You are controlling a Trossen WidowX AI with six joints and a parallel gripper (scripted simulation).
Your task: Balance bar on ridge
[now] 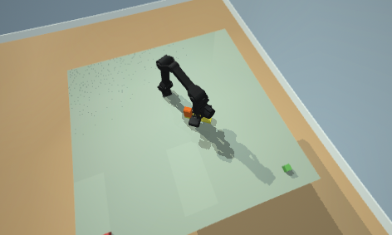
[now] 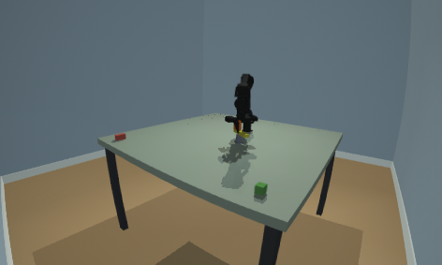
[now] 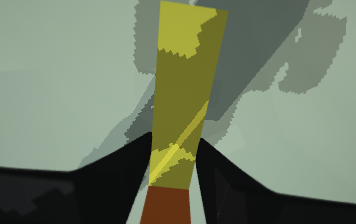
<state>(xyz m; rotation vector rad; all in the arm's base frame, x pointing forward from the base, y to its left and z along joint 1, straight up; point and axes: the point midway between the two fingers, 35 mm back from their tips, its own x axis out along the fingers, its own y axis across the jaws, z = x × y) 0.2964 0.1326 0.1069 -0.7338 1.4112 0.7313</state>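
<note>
The bar has a long yellow part [image 1: 207,119] [image 2: 243,135] [image 3: 181,90] and an orange block [image 1: 188,112] [image 2: 237,126] [image 3: 166,206] at one end. My gripper [image 1: 201,116] [image 3: 175,140] is shut on the yellow part near the orange end, one finger on each side. The yellow part runs away from the fingers in the wrist view. A small grey-blue piece [image 2: 239,139], seemingly the ridge, shows just below the bar in the exterior view. The bar hides the ridge in the other views. Whether bar and ridge touch, and whether the bar is level, I cannot tell.
A green cube [image 1: 286,168] [image 2: 260,189] lies near a corner of the pale green table [image 1: 124,155] [image 2: 164,149]. A red block [image 1: 108,233] [image 2: 120,137] lies near another edge, far from the arm. The arm's shadows fall around the bar.
</note>
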